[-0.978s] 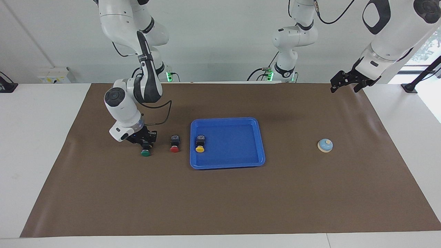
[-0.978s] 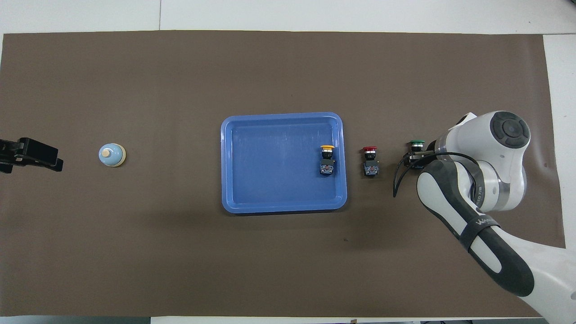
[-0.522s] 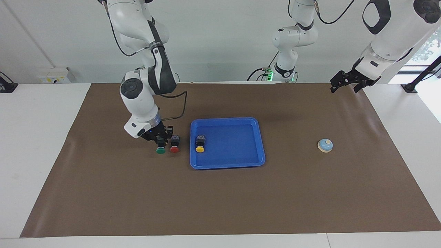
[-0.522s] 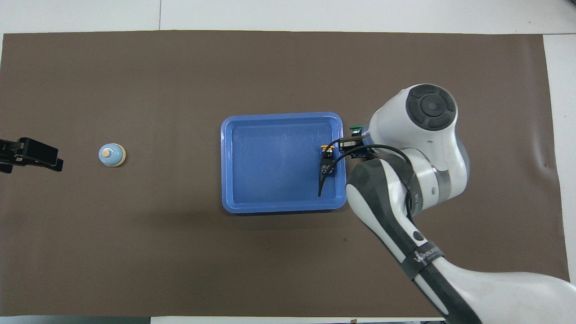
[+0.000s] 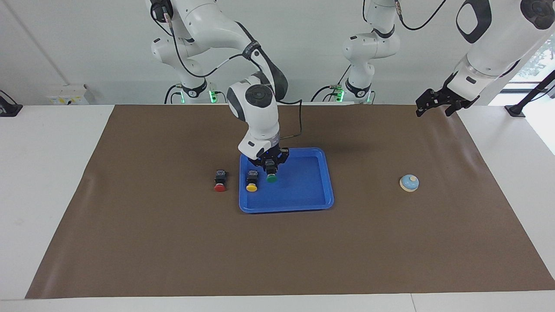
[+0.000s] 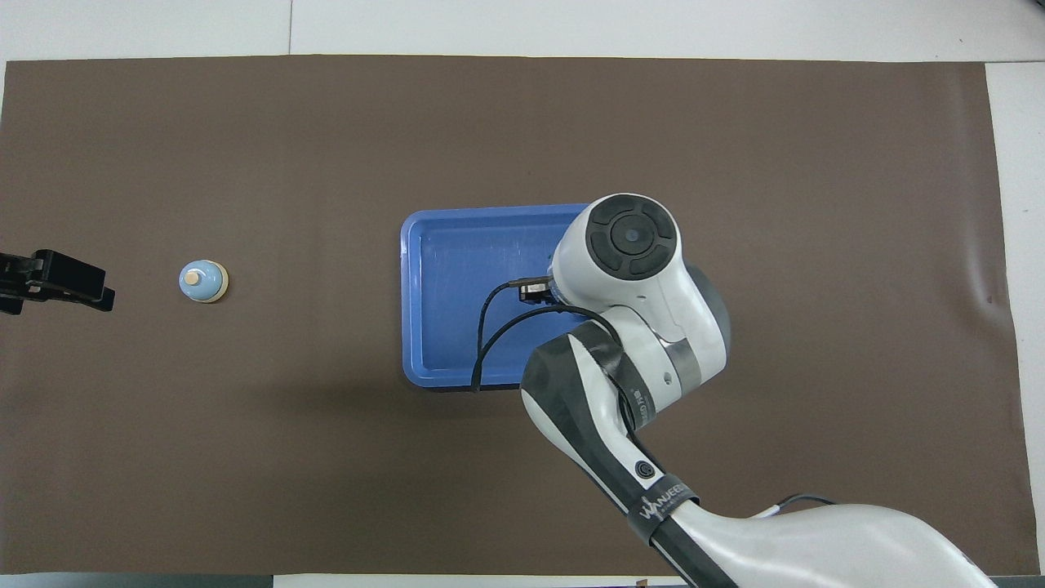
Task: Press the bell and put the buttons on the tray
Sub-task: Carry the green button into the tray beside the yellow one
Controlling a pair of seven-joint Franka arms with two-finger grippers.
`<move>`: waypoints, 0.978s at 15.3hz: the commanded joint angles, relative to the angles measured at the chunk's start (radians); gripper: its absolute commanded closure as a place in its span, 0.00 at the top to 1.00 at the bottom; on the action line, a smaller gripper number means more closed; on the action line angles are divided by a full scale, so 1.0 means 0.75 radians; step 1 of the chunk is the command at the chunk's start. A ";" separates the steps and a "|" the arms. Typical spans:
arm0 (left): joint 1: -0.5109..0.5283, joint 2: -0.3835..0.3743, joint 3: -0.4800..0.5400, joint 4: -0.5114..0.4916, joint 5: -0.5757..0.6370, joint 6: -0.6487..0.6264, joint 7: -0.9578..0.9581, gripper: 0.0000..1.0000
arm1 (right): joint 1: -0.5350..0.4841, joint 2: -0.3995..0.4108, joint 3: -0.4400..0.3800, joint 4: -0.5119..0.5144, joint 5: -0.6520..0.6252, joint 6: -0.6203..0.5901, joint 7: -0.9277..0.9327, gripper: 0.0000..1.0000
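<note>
My right gripper (image 5: 271, 167) is shut on the green button (image 5: 272, 177) and holds it low over the blue tray (image 5: 303, 184). I cannot tell whether the button touches the tray floor. The yellow button (image 5: 252, 182) lies in the tray beside it, toward the right arm's end. The red button (image 5: 220, 182) lies on the mat just outside that end of the tray. The light-blue bell (image 5: 409, 183) stands toward the left arm's end. My left gripper (image 5: 433, 102) waits raised over the mat's edge there. In the overhead view my right arm hides all three buttons.
A brown mat (image 5: 173, 242) covers the table. In the overhead view the tray (image 6: 441, 278), the bell (image 6: 202, 281) and my left gripper (image 6: 51, 278) show. Bare mat lies between tray and bell.
My right gripper lifted the green button from the mat, carried it past the red button and over the tray's rim. The left arm has not moved.
</note>
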 commanded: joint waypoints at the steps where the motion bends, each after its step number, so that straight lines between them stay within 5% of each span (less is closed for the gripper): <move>1: -0.010 -0.006 0.009 0.013 0.012 -0.021 0.002 1.00 | -0.005 0.057 -0.004 0.028 0.010 0.054 0.006 0.00; 12: -0.012 -0.006 0.007 0.013 0.012 -0.021 0.002 1.00 | 0.032 0.075 0.000 -0.043 0.012 0.122 0.090 0.12; 13: -0.010 -0.006 0.009 0.013 0.012 -0.021 0.000 1.00 | 0.032 0.071 -0.002 -0.051 0.012 0.122 0.090 0.21; 15: -0.010 -0.006 0.007 0.013 0.012 -0.021 0.000 1.00 | 0.036 0.069 -0.002 -0.057 0.010 0.109 0.094 1.00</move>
